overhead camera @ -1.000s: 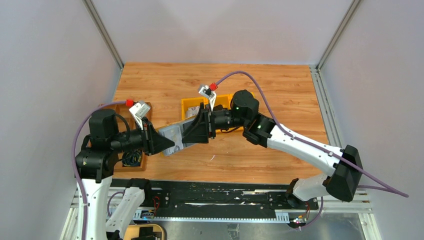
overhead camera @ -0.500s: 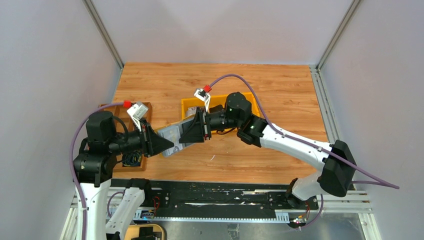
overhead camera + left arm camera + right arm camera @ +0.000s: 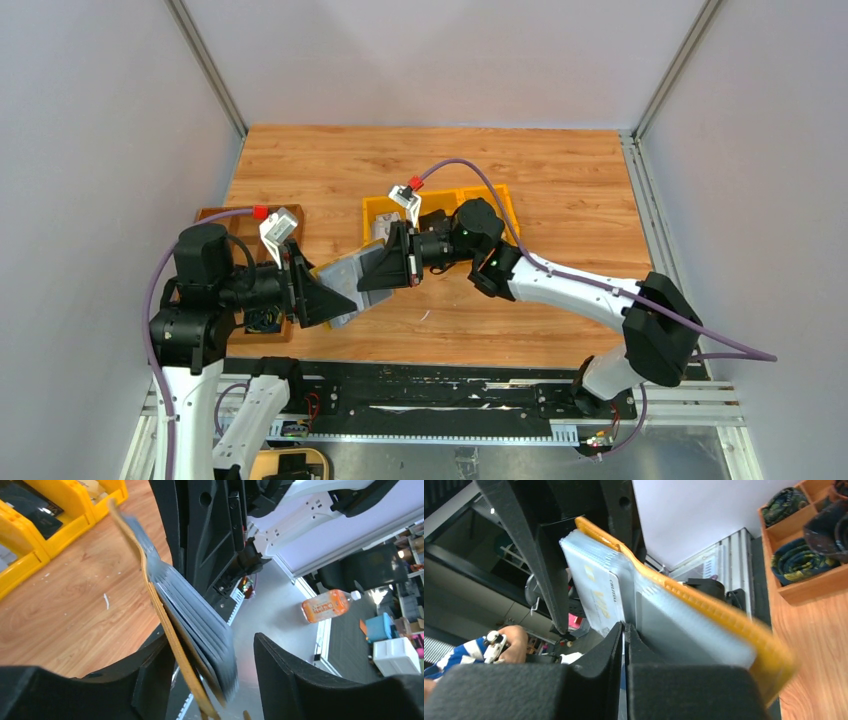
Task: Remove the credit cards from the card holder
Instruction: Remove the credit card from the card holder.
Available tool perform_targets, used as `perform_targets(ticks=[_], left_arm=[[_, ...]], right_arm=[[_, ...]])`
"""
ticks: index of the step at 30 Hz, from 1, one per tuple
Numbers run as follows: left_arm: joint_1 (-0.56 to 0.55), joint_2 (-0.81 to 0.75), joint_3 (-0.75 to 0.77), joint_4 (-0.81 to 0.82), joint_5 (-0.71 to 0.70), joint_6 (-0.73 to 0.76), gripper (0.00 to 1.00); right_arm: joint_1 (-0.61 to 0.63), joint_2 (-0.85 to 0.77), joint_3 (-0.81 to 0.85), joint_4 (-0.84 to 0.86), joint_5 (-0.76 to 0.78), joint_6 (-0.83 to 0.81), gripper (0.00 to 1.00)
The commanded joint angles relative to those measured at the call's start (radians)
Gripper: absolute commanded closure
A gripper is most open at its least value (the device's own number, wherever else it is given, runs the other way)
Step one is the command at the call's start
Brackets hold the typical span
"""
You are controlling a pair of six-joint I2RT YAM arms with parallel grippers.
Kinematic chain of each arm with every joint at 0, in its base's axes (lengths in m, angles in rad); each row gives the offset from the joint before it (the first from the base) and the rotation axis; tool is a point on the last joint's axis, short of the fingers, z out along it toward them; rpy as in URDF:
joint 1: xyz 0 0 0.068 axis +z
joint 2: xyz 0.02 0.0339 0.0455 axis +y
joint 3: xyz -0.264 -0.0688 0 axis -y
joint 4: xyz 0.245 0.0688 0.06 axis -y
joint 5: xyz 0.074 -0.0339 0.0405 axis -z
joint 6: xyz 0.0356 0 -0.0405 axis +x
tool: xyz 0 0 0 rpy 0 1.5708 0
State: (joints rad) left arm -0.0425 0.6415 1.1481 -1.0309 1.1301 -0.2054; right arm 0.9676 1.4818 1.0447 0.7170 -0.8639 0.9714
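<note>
The flat mustard-yellow card holder [image 3: 345,278] hung open above the wooden desk [image 3: 560,180], just nearside of the yellow plastic bin [image 3: 372,207]; right fingers [image 3: 594,670] pinched its grey sleeves, left fingers [image 3: 300,680] spread wide around it

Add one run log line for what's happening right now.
card holder: held in air, sleeves fanned | left jaws: open around one end | right jaws: shut on its sleeve edge | white card: not yet out
</note>
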Motion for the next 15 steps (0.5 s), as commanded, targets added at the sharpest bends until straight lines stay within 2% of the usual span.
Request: perform_targets(ticks=[1,8,15], left_arm=[[-0.008,0.014,-0.003,0.023,0.144,-0.03,0.39],[-0.008,0.025,0.0,0.023,0.152,-0.022,0.51],[-0.008,0.03,0.027,0.024,0.178,-0.032,0.52]], right_arm=[[-0.003,0.024,-0.024,0.327,-0.055,0.166,0.99],[-0.01,0.003,-0.047,0.415,-0.088,0.221,1.0],[-0.025,-0.043,-0.069,0.294,-0.077,0.141,1.0]])
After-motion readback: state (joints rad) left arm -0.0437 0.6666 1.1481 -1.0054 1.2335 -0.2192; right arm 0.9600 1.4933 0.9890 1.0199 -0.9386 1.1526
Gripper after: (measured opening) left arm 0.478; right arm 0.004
